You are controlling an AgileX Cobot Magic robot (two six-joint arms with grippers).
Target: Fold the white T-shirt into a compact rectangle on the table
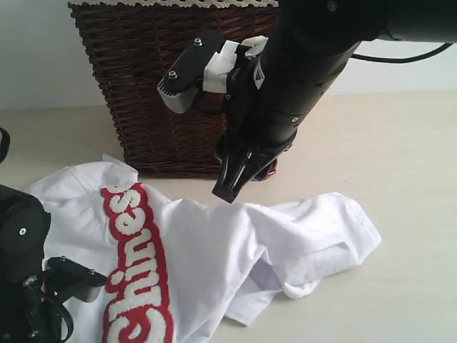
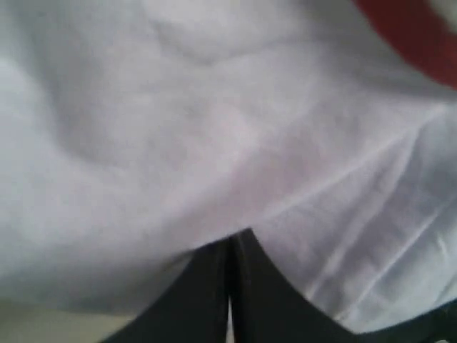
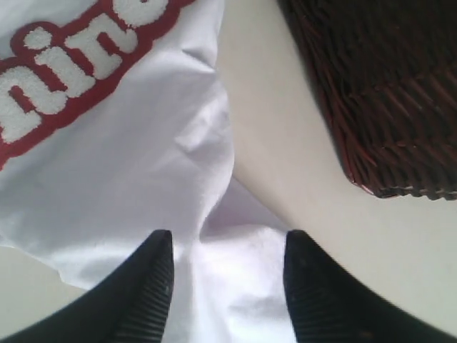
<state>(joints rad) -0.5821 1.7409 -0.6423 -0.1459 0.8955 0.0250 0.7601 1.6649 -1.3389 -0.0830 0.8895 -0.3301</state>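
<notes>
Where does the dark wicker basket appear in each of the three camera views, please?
Exterior view: the wicker basket stands at the top, left of centre, behind the white T-shirt.
Left wrist view: not in it; mostly shirt cloth shows.
Right wrist view: its corner stands beside the shirt.
Shared landmark: the red-edged lettering, in exterior and right wrist views.

text: "Chines" | fuzzy white, red-edged | on: white T-shirt [image 1: 214, 264] chest | no other text readable
</notes>
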